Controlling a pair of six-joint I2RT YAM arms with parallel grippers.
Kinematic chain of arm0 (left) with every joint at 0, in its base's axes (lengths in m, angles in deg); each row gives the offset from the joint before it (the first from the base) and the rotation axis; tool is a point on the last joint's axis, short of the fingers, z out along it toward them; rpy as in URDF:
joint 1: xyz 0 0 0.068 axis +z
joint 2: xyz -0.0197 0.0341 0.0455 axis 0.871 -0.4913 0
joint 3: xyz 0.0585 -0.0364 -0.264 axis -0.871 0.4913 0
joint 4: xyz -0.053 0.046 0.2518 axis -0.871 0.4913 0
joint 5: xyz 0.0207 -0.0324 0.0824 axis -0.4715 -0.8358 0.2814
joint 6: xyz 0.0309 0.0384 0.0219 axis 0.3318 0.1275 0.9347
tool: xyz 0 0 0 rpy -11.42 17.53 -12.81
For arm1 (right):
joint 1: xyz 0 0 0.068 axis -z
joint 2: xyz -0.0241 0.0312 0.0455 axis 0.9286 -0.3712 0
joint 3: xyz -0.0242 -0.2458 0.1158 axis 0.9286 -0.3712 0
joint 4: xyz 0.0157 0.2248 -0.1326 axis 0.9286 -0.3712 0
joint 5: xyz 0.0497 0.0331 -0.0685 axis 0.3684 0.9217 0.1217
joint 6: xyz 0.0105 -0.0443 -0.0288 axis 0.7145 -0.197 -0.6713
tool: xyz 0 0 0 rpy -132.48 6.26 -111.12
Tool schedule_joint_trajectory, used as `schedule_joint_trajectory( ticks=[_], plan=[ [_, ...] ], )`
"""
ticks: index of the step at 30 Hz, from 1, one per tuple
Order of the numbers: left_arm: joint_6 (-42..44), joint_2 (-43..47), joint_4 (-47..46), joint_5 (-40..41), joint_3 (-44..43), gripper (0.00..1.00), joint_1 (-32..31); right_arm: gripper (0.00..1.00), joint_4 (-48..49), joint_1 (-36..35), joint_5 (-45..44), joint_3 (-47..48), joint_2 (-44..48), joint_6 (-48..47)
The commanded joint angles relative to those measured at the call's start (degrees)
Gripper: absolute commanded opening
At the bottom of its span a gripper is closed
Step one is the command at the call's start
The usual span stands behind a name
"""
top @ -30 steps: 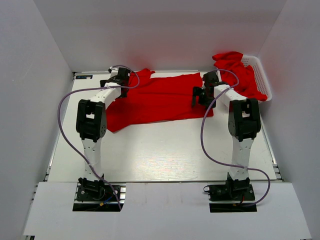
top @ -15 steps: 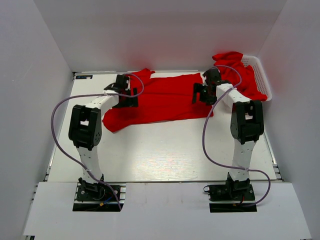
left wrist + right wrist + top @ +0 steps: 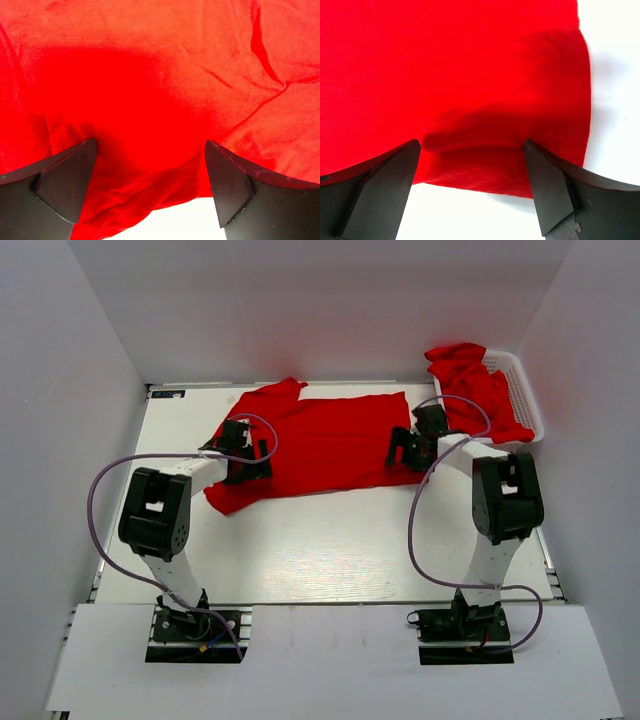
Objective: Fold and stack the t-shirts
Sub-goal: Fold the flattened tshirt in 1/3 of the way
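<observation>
A red t-shirt [image 3: 320, 445] lies on the white surface [image 3: 330, 540], white walls [image 3: 330, 310] around. The left pincer [image 3: 255, 462] and right pincer [image 3: 398, 448] hang open over it.

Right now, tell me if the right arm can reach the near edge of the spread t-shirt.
Probably yes: the right gripper hangs open over the near edge of the red t-shirt, nothing between.

- The left arm [image 3: 155, 515] and right arm [image 3: 508, 500] are alike: white links between chunky black joint housings.
- A thin lilac cable [image 3: 90, 520] runs along each arm (bowing well clear of the links).
- The bases [image 3: 195, 625] are black, with small wiring.
- The left end effector [image 3: 150, 185] and right end effector [image 3: 470, 190] have matte black, faceted, wedge-shaped fingers [image 3: 60, 185].
</observation>
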Motion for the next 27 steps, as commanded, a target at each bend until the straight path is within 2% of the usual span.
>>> schedule_joint_trajectory(
  ticks=[1,2,5,7,9,10,13,16,21,24,27],
  plan=[
    [-5.23,3.18,8.04,-3.66,7.59,0.99,-0.63,0.90,-4.53,0.24,-2.22,-9.93,4.57,5.86],
    [-6.89,4.50,9.01,-2.44,9.87,0.99,-0.63,0.90,-4.62,0.15,-2.49,-15.43,5.56,7.61],
    [-10.23,10.65,13.85,-0.76,14.53,0.99,-1.16,0.90,-4.18,0.32,-3.37,-23.01,12.74,12.54],
    [-11.47,16.60,16.30,-0.75,18.91,0.99,-1.16,0.90,-4.18,0.06,-3.37,-30.65,16.53,15.00],
    [-12.88,20.93,17.63,-1.45,21.83,0.99,-1.16,0.90,-4.36,-0.20,-3.28,-34.01,21.20,16.58],
    [-13.67,23.04,18.33,-1.98,23.15,0.99,-1.16,0.90,-4.53,-0.20,-3.20,-39.16,23.04,17.29],
    [-15.17,31.04,22.98,-4.26,27.72,0.99,-1.16,0.90,-5.93,-0.38,-1.27,-45.25,32.79,18.53],
    [-16.84,38.42,26.94,-2.78,28.26,0.99,-1.16,0.90,-7.52,-1.16,0.75,-48.34,40.69,18.71],
    [-18.59,45.29,33.97,-2.78,24.41,0.99,-1.69,0.90,-15.50,-2.48,-0.20,-45.65,49.67,16.25],
    [-17.46,45.29,38.02,4.49,15.64,0.99,-1.69,0.90,-17.71,-3.19,-1.70,-41.00,51.18,14.14],
    [-15.09,42.41,38.73,8.46,8.61,0.99,-1.69,0.90,-19.03,-3.54,-3.10,-34.67,50.23,11.24]
  ],
)
